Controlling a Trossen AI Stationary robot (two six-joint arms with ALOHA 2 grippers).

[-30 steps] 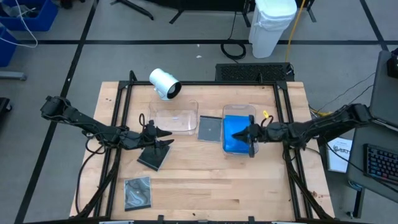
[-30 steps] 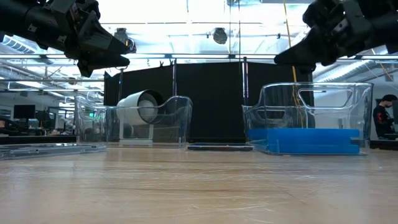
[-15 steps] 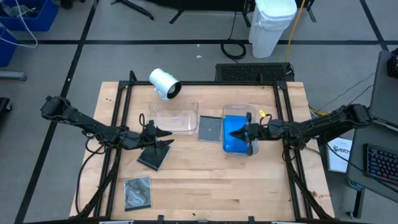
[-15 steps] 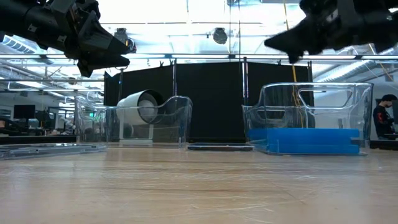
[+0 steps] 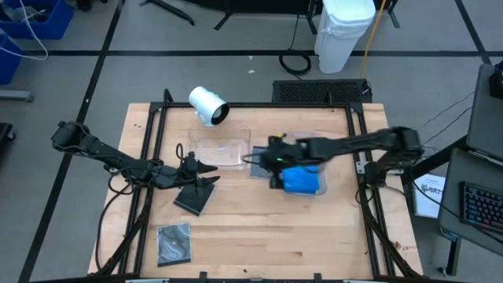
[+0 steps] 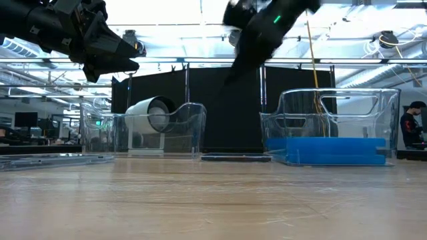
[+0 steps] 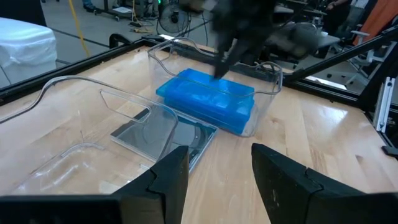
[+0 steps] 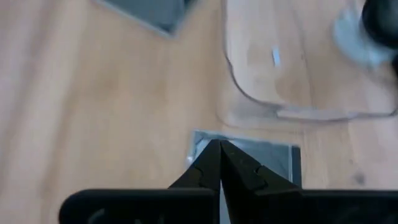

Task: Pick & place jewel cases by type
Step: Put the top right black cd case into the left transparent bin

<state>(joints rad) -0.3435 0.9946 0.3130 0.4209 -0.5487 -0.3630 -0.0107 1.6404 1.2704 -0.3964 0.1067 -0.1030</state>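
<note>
A: Check the right claw (image 5: 273, 161) first. What do you read?

B: You see it above the grey case (image 5: 265, 163) that lies flat on the bench (image 5: 330, 228) between the two trays. In the right wrist view its fingers (image 8: 210, 165) are pressed together, with nothing between them, and that case (image 8: 261, 152) lies directly beyond the tips.

A: And the left claw (image 5: 206, 173)?

B: You find it over the left half of the bench, just above a second grey case (image 5: 196, 196) that lies at an angle. Its fingers (image 7: 171, 177) stand apart and hold nothing. In the low view it hangs clear of the bench surface (image 6: 100, 50).

A: Locate the remaining cases.

B: You have a stack of blue cases (image 5: 302, 179) inside the right tray (image 5: 302, 141); the left wrist view shows the same stack (image 7: 205, 99) lying flat within the clear walls. A third grey case (image 5: 174, 240) lies near the front left corner of the bench, a short way from the angled one.

A: The left tray (image 5: 220, 151)?

B: It stands just beside the middle grey case. A white cylinder (image 5: 207, 104) lies on its side behind it, near the rear edge of the bench.
</note>
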